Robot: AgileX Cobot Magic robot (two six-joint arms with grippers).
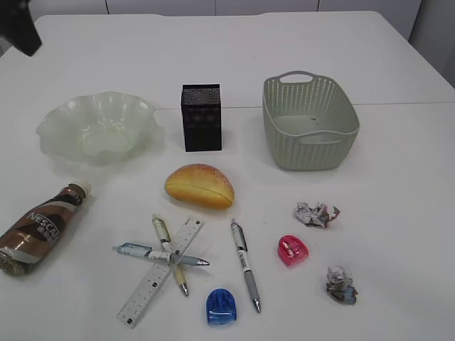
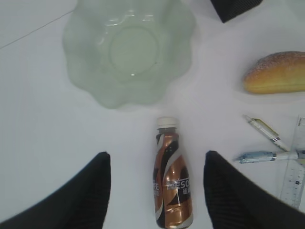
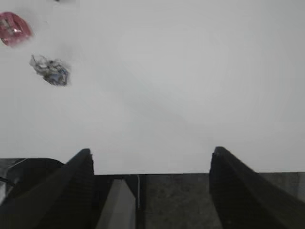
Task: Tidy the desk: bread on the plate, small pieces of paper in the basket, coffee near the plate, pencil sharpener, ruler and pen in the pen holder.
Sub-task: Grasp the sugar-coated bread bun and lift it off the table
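Coffee (image 2: 172, 179) lies on its side near-left on the bench (image 1: 398, 185), between the left end effector's (image 2: 157, 183) spread fingers, unheld; next, move over the bread and descend. Right end effector (image 3: 151, 183) also apart, empty.

The left claw (image 2: 157, 191) has two broad black fingers (image 2: 83, 198) with a matte, finely textured surface; each one is wide at the base and narrows to a blunt, slightly rounded tip. The right claw (image 3: 151, 191) has the same kind of black fingers (image 3: 64, 191), wedge-shaped with smooth slanted edges. In the exterior view only a dark, blurred piece of the robot (image 1: 21, 28) shows at the upper left corner, and its details cannot be told.
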